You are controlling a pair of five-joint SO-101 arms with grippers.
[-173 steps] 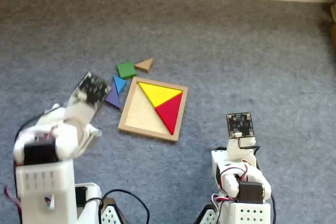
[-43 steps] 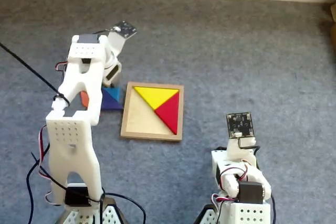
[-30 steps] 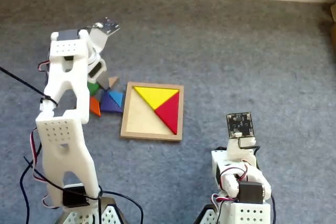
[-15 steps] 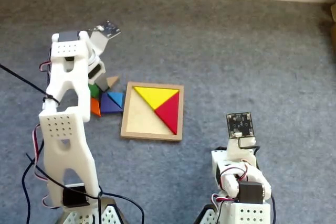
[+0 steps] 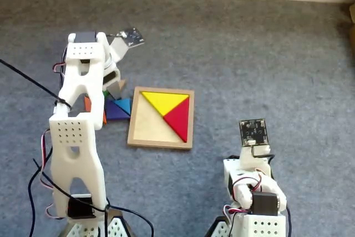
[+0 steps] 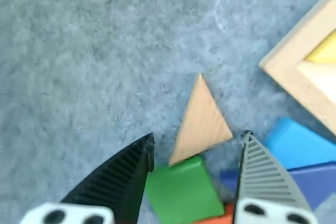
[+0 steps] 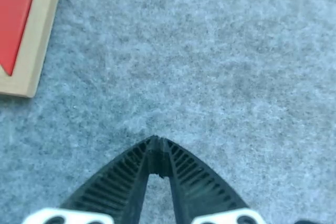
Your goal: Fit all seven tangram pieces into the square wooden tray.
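Tangram pieces (image 5: 119,108) not yet placed lie bunched on the carpet (image 5: 266,54) at the nine o'clock side of the tray (image 5: 160,144). They are a tan triangle (image 6: 202,121), a green square (image 6: 181,190) touching it, a blue piece (image 6: 296,142), a purple piece (image 6: 320,179) and an orange piece (image 6: 215,216). The left gripper (image 6: 198,139) hangs over them, jaws spread wide and holding nothing, one on each side of the tan triangle and green square.

In the tray, a yellow triangle (image 5: 165,101) fills the twelve o'clock part and a red triangle (image 5: 178,119) the three o'clock part; the rest is bare wood. Picking up a third piece looks to be the step in hand. It calls for lowering and closing on one piece alone, though its neighbours crowd it.

The right gripper (image 7: 156,142), jaws pressed together and empty, sits at the tray's four o'clock.

From above, the left arm (image 5: 83,81) covers the green square and most of the orange piece. The orange piece's shape is cut off, and I cannot tell whether the left gripper touches the carpet.
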